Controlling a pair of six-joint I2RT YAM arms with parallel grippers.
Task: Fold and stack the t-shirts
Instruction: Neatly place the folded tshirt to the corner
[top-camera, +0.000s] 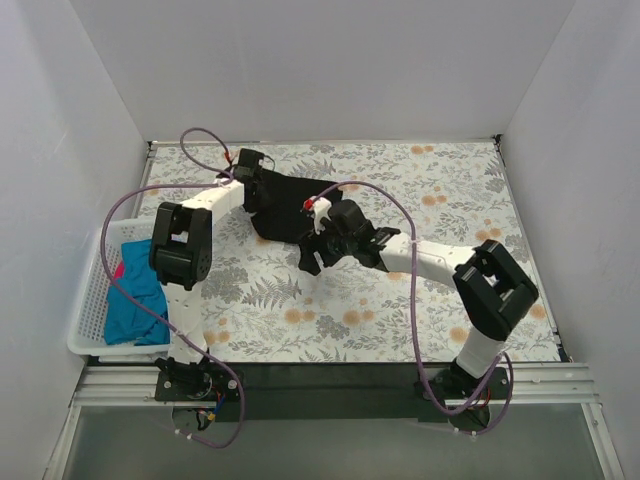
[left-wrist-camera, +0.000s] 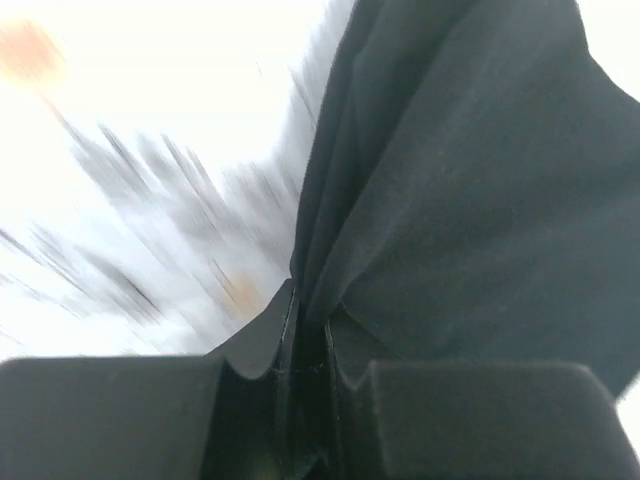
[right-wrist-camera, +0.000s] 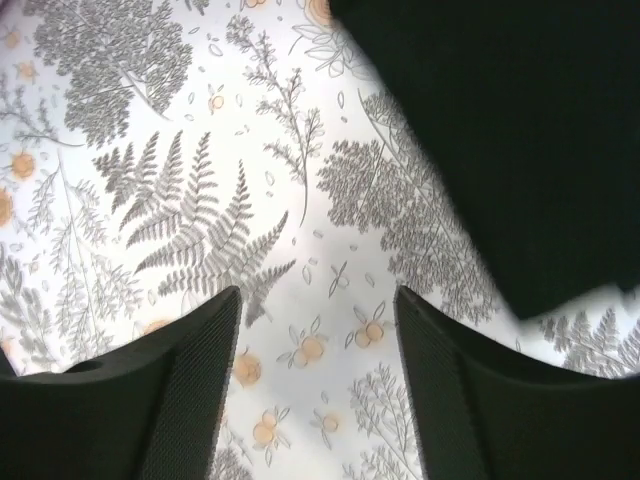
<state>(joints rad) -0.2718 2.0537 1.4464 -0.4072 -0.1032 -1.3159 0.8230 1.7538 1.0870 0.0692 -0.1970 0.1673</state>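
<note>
The black t-shirt (top-camera: 285, 200) lay folded on the fern-and-orange-blossom tablecloth (top-camera: 300, 310), toward the far middle of the table, matte and mostly smooth. The left gripper (left-wrist-camera: 305, 335) was pressed together on a ridge of that black cloth, the fabric rising out of the pinch in two soft pleats. The view there was smeared, so it was probably an edge or a sleeve, though I could not tell which. The right gripper (right-wrist-camera: 318, 330) hung spread over bare tablecloth with nothing between its ribbed black pads, the shirt's edge just beside it.

Off to the left, the teal-blue t-shirt (top-camera: 135, 300) and a scrap of pink-red cloth (top-camera: 119, 270) sat heaped in the white lattice basket (top-camera: 88, 320).

The shirt looked light and entirely limp. It would likely sag and drape from any single hold and slide easily on the printed cover. To my eye, two holds well apart along a hem or at the shoulders would serve best for keeping it flat.
</note>
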